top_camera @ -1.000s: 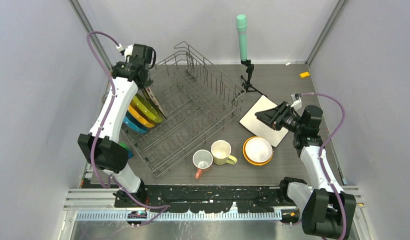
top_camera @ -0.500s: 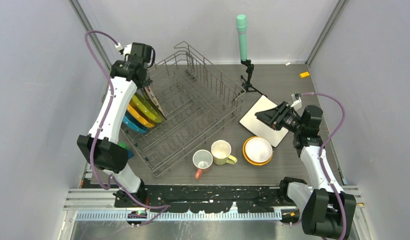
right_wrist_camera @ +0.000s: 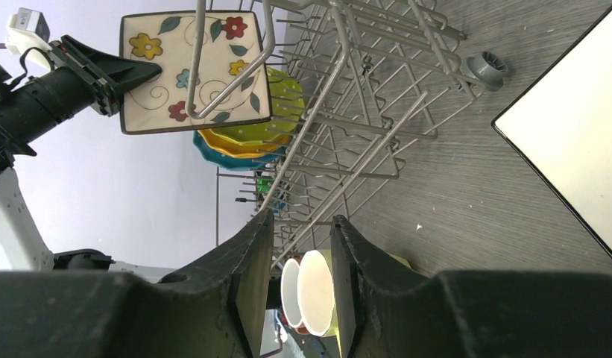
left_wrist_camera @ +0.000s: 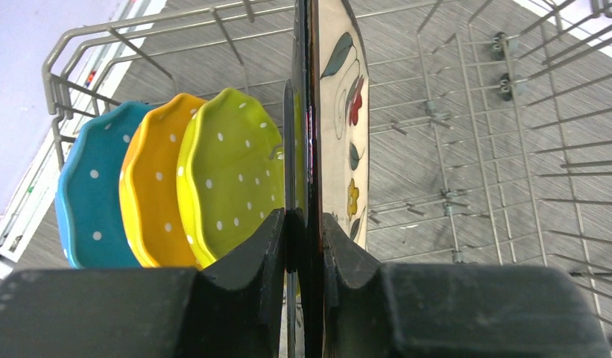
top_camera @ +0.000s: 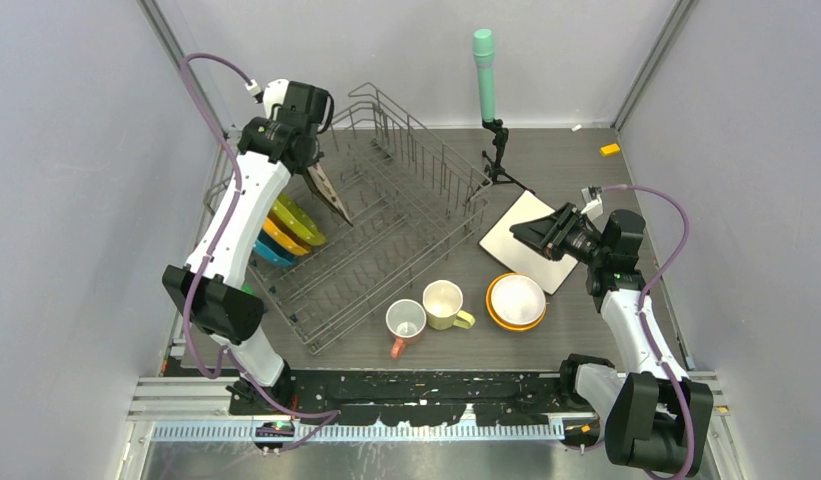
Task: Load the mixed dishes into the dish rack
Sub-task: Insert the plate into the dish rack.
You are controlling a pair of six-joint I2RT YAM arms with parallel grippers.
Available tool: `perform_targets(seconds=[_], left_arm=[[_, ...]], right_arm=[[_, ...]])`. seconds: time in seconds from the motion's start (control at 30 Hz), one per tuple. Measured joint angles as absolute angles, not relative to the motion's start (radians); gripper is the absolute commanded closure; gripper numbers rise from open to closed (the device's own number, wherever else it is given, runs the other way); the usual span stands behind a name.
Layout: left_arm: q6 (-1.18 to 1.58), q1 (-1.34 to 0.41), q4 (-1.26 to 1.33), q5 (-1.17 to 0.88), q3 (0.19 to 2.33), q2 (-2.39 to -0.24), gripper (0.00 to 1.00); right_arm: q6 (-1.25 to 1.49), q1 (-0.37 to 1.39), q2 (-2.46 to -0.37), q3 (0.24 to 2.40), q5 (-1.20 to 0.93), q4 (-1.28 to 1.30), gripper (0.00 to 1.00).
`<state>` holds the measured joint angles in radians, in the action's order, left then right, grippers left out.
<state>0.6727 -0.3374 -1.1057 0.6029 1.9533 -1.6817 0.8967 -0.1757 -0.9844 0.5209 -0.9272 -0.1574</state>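
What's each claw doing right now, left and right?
Left claw: closed on the square floral plate, gripping it on edge.
Right claw: open, holding nothing.

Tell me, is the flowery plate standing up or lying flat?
Standing up on its edge. The left gripper pinches the flowery plate by its rim, face turned sideways, at the dish rack.

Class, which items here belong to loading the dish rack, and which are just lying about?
Job: dish rack, three dotted plates, floral square plate, white square plate, pink mug, yellow mug, stacked bowls.
Lying about: green-topped cylinder on tripod, small orange block.
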Motion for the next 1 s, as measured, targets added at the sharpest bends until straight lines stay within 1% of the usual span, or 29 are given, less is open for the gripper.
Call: perform_targets(seconds=[0.2,0.57,0.77,1.0], left_arm=[[0.695,-0.342,-1.123,0.665,1.947,-1.682,1.0],[0.698,-0.354,-1.17,0.768,2.034,-1.682,1.0],[0.702,-0.351,-1.188,0.77,1.996,-1.682,1.0],[0.708,-0.324,-1.185,0.722,1.932,-1.682,1.0]], right_arm=[[0.924,-0.172,-0.996,0.518,-0.937,-0.212,0.61],[0.965,-0.164,-1.026,0.506,-0.945,-0.281,0.61],[0.974,-0.155,-1.03,0.505,-0.946,-0.29,0.61],[0.975,-0.152,-1.03,0.502,-0.946,-0.292,0.61]])
